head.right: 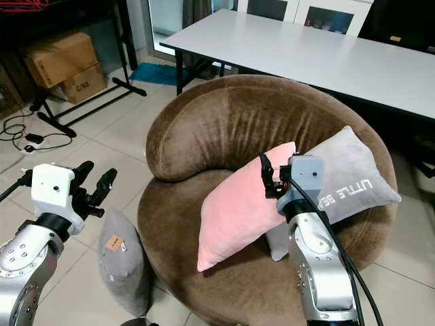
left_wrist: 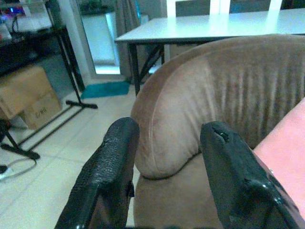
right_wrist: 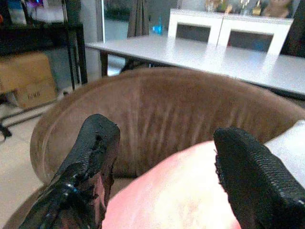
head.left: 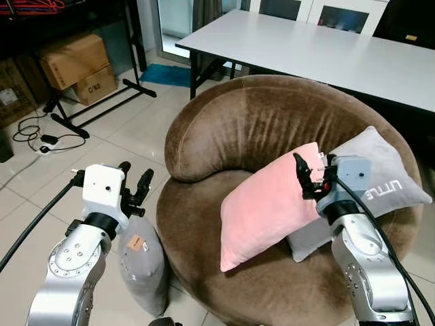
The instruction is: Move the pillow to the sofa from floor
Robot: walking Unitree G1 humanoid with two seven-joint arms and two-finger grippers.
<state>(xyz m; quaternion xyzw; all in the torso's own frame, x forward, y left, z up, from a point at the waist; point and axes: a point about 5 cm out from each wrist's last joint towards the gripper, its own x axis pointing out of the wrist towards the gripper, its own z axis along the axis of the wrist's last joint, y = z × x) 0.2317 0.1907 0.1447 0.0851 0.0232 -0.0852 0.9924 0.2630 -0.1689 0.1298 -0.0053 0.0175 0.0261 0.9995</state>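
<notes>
From the head camera, a grey pillow (head.left: 141,261) stood on the floor (head.left: 115,139) against the brown sofa (head.left: 238,129), right under the left gripper (head.left: 134,183), whose fingers were spread. A pink pillow (head.left: 265,204) and a second grey cushion (head.left: 380,183) sat on the seat, with the right gripper (head.left: 309,173) over the pink one. Left wrist: fingers (left_wrist: 107,176) apart, aimed at the sofa's back. Right wrist: fingers (right_wrist: 86,167) wide apart above the pink pillow, empty.

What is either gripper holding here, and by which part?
Nothing. The left gripper and right gripper are both open and empty; the right one hovers over the soft pink pillow.
</notes>
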